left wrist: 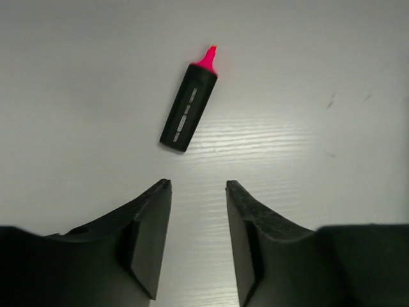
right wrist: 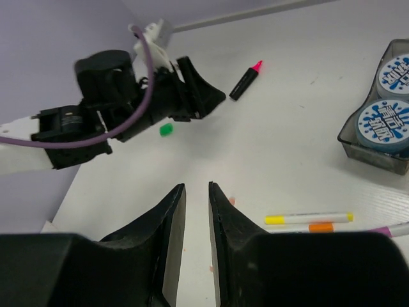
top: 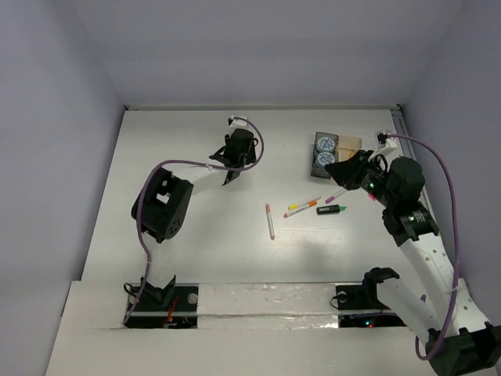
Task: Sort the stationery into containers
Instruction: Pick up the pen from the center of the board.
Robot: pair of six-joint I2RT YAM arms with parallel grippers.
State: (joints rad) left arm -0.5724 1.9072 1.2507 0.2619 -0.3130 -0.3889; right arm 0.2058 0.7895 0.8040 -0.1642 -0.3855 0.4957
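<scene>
I'm running this rig in what looks like a robotics lab test cell. A bare white counter (top: 203, 258) is boxed in by plain pale walls (top: 55, 157). My left arm (top: 168, 205) and right arm (top: 427, 254) are bolted at its near edge, trailing purple cable (top: 452, 196), behind a taped strip (top: 266, 299).

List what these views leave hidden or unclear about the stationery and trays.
1. Top view: pink highlighter not visible; the left arm apparently covers it.
2. Top view: trays beside the grey tray mostly hidden by the right arm; contents unknown.
3. Right wrist view: grey tray and purple pen cut off by the right edge.
4. Right wrist view: small green bit too small to identify.
</scene>
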